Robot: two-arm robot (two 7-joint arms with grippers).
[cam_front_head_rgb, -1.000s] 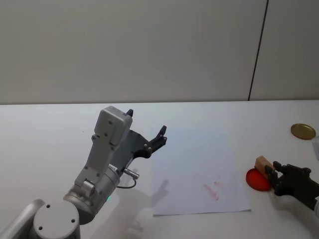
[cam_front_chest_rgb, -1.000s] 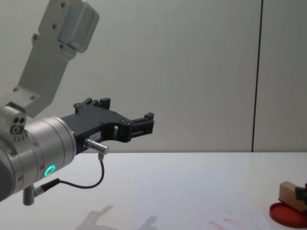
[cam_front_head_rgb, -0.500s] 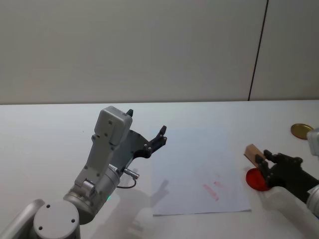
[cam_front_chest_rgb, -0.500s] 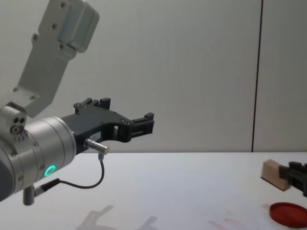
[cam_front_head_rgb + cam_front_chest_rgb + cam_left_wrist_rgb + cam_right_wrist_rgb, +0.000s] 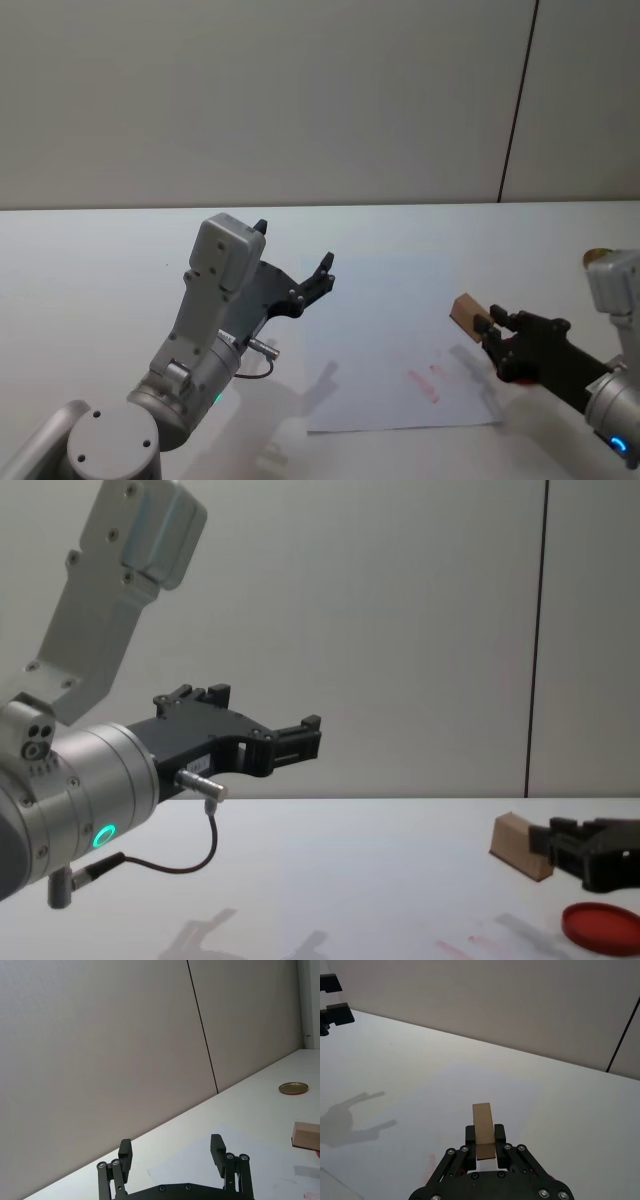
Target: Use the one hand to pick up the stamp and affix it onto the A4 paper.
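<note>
Stamp [image 5: 466, 311] sits clamped in the right gripper [image 5: 488, 327] above the right edge of the A4 paper [image 5: 385, 320], near its red marks [image 5: 425, 382]; the left gripper [image 5: 293, 246] hangs idle, wide open, at left.

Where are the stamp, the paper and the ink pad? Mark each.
stamp [image 5: 466, 312], head view, free wooden end.
paper [image 5: 370, 340], head view, bare middle of sheet.
ink pad [image 5: 600, 926], chest view, red top face.

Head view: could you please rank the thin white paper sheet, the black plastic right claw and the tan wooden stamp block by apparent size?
1. thin white paper sheet
2. black plastic right claw
3. tan wooden stamp block, held in that claw
</note>
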